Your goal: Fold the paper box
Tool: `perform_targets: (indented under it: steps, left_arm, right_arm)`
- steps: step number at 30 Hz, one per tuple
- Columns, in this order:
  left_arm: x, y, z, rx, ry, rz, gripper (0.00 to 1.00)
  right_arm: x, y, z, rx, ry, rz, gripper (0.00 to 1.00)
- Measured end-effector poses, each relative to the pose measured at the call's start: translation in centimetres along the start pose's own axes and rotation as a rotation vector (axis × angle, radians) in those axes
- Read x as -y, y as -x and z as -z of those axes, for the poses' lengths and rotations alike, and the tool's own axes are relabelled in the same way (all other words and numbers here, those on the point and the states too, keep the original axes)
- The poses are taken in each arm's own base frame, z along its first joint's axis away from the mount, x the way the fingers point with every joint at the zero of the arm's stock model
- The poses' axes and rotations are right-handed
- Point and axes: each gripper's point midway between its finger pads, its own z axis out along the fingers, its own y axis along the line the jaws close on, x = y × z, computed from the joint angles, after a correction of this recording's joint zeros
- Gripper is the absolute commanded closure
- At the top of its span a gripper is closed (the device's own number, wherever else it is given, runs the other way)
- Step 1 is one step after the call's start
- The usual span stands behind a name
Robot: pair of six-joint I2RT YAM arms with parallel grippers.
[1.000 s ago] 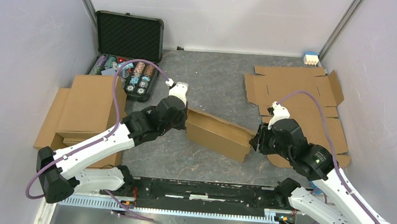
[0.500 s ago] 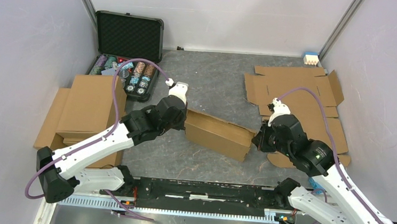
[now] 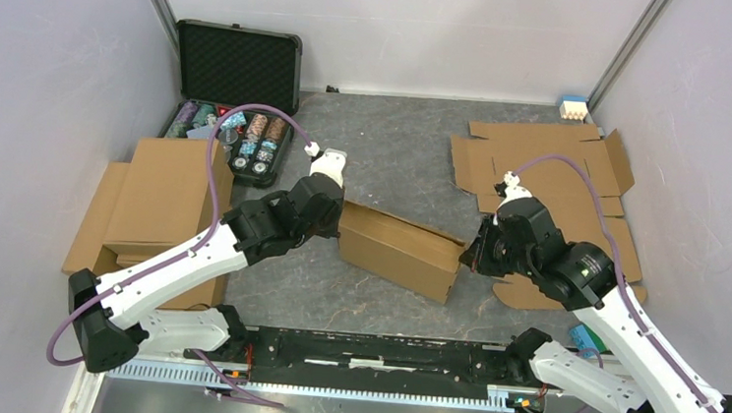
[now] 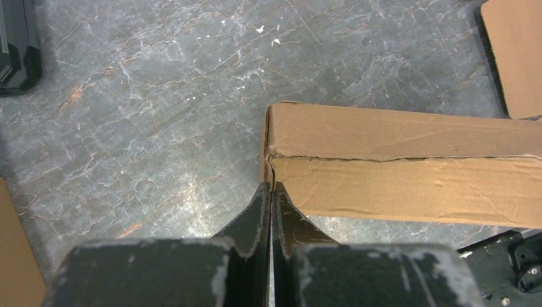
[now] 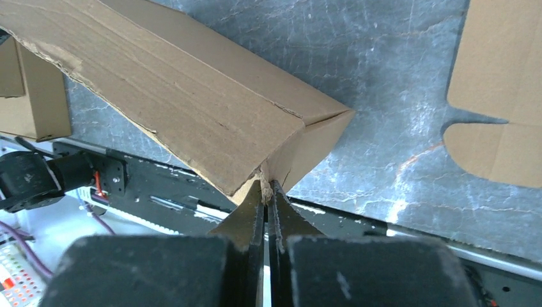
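Box (image 3: 400, 251) was over the middle of the table (image 3: 396, 150), nudged a bit left from a second ago. The right gripper (image 5: 267, 188), partly open back then, had its jaws pinched on the right end corner, while the left gripper (image 4: 270, 192) stayed clamped on the left end seam. From above, the left gripper's fingertips were hidden, and the left wrist view cut off the far end.

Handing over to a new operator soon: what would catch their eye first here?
The box at mid-table, pinched at its ends by the left gripper and right gripper, both shut. Next, flat blanks at rear right and the open chip case at rear left.
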Motion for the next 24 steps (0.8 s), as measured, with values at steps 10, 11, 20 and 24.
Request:
perform_targets:
  steps: [10,11,20,24]
  left_arm:
    - [-0.2,0.3,-0.1,0.014,0.014,-0.002,0.76]
    - [-0.2,0.3,-0.1,0.017,0.013,-0.001,0.73]
    - [0.3,0.7,-0.7,0.033,0.006,0.003,0.53]
    - [0.3,-0.1,-1.6,0.010,0.019,-0.009,0.53]
  right_arm:
    - [-1.2,-1.1,0.6,-0.042,0.063,-0.103,1.00]
    - [-1.2,-1.2,0.5,-0.047,0.063,-0.107,1.00]
    - [-1.3,-1.8,0.1,-0.066,0.076,-0.138,1.00]
    - [-1.4,-2.2,0.1,-0.071,0.087,-0.152,1.00]
